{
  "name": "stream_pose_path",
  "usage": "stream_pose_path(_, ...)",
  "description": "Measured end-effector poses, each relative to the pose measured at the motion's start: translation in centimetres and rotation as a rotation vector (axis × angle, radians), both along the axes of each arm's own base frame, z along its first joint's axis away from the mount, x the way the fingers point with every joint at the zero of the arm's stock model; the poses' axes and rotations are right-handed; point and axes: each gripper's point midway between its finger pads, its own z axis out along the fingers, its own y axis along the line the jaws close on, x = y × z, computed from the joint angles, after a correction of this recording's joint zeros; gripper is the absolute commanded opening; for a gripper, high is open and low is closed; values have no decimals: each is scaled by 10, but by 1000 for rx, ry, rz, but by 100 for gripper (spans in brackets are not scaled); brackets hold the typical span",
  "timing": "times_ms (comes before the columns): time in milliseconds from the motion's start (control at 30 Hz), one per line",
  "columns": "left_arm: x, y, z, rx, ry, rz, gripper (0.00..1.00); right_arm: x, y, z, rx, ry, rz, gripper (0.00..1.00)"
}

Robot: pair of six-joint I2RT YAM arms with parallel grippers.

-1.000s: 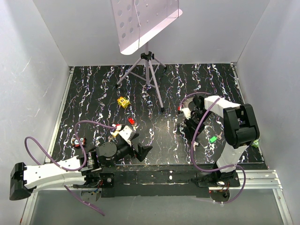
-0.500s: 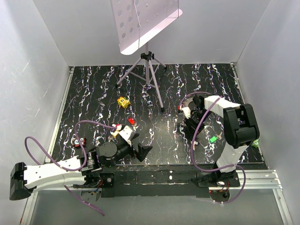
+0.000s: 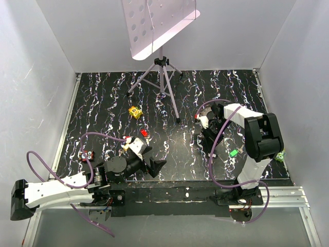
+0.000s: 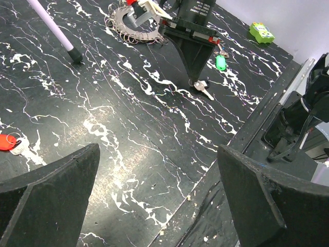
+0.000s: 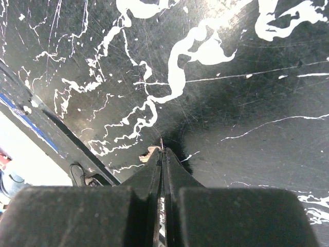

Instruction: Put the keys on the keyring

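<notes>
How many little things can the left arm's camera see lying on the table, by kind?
Keys: 3, the red key, the green key, the silver key
Keyring: 1
Green block: 1
Total: 5

Toothed keyring (image 4: pixel 121 25) lies flat — red key (image 4: pixel 6 141), green key (image 4: pixel 220 62) apart.
</notes>
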Motion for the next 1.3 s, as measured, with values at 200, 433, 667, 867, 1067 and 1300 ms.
stream_pose_path(200, 0, 0, 1, -7, 5, 1, 98, 1, 1, -3, -1, 19, -1, 6)
stream_pose_path(433, -1, 2, -2, 3, 10, 1, 98, 0, 2, -1, 0, 32, -1, 10)
stream_pose_path(667, -1, 3, -4, 9, 15, 1, 98, 0, 1, -2, -1, 39, -1, 12)
stream_pose_path(867, -2, 3, -3, 3, 16, 2, 98, -1, 2, -1, 3, 40, -2, 15)
stream_pose_path(1067, -2, 4, -3, 4, 19, 2, 98, -1, 3, -1, 10, 42, -3, 23)
stream_pose_path(1300, -2, 4, -4, 9, 21, 2, 98, 0, 3, 0, 15, 38, -8, 28)
